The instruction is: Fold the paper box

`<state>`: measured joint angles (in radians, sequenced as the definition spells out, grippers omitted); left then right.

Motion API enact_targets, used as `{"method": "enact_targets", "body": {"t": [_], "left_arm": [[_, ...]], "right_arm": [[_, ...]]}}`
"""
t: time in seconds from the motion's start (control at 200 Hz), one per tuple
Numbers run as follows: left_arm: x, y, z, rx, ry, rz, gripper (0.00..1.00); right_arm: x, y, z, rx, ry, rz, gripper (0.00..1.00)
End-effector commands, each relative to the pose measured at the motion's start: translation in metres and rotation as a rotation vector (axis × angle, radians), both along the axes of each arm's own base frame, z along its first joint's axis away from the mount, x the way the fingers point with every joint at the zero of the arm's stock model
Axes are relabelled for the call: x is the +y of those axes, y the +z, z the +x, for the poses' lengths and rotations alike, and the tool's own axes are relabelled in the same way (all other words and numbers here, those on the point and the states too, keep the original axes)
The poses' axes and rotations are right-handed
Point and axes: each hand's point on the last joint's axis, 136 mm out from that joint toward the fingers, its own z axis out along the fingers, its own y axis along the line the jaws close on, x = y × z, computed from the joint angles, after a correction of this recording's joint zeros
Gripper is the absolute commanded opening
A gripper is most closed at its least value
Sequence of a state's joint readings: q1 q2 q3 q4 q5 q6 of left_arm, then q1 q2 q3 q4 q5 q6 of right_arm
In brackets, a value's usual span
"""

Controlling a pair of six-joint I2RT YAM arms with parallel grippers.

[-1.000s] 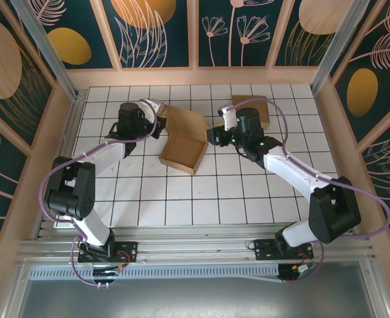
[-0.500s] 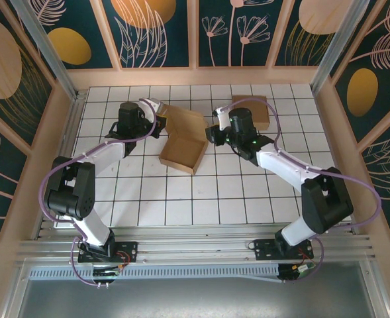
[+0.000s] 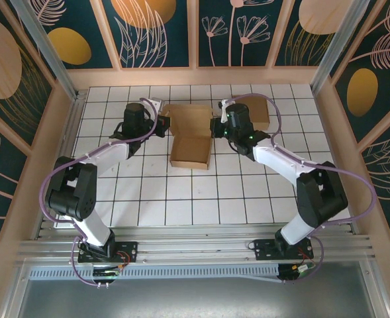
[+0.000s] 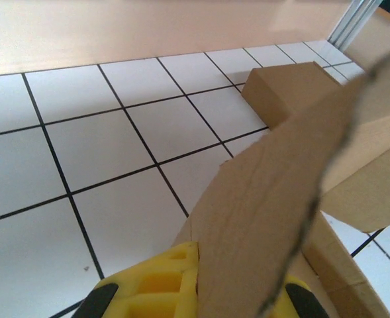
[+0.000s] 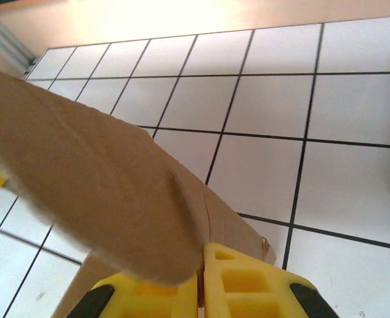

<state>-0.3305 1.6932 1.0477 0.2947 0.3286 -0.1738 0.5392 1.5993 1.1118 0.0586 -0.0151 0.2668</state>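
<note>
The paper box (image 3: 190, 151) lies open on the counter (image 3: 148, 192), directly between both sets of fingers, its long axis running across the line joining them. The left fingers (image 4: 148, 291) pinch one side flap and the right fingers (image 5: 241, 285) are clamped on the other, equally near. Two boxes: a second box (image 3: 259, 114) sits beyond the right fingers.

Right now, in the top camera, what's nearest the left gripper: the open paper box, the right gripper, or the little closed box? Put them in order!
1. open paper box: touching; the left gripper pinches its left flap.
2. right gripper: across the box, on its right side.
3. little closed box: back right, behind the right arm.
</note>
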Motion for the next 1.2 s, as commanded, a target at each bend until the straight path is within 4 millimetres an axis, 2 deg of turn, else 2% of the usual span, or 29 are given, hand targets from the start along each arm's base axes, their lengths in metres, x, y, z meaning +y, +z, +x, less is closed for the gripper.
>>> {"method": "enact_targets", "body": {"t": [0.0, 0.25, 0.375, 0.435, 0.455, 0.511, 0.791, 0.996, 1.196], "left_arm": [[-0.022, 0.018, -0.008, 0.024, 0.01, -0.091, 0.0], [-0.037, 0.013, -0.017, 0.048, 0.098, -0.139, 0.0], [-0.034, -0.001, -0.021, 0.095, 0.141, -0.163, 0.0], [-0.034, -0.002, -0.021, 0.113, 0.16, -0.186, 0.0], [-0.031, -0.013, -0.025, 0.141, 0.168, -0.181, 0.0], [-0.032, -0.019, -0.029, 0.176, 0.171, -0.197, 0.0], [-0.04, -0.033, -0.06, 0.24, 0.113, -0.235, 0.0], [-0.045, -0.062, -0.089, 0.288, 0.109, -0.242, 0.0], [-0.044, -0.076, -0.105, 0.314, 0.105, -0.261, 0.0]], "right_arm": [[0.008, 0.003, 0.011, 0.02, -0.092, 0.072, 0.09], [0.011, -0.016, 0.009, 0.046, -0.135, 0.093, 0.08], [0.009, -0.023, 0.0, 0.04, -0.13, 0.092, 0.08], [0.007, -0.025, -0.003, 0.045, -0.131, 0.092, 0.08], [0.006, -0.027, -0.004, 0.048, -0.13, 0.092, 0.08], [0.007, -0.03, -0.009, 0.05, -0.125, 0.087, 0.08], [0.004, -0.045, -0.032, 0.034, -0.098, 0.066, 0.08], [-0.002, -0.062, -0.053, 0.032, -0.088, 0.047, 0.09], [-0.01, -0.072, -0.071, 0.016, -0.078, 0.029, 0.1]]}}
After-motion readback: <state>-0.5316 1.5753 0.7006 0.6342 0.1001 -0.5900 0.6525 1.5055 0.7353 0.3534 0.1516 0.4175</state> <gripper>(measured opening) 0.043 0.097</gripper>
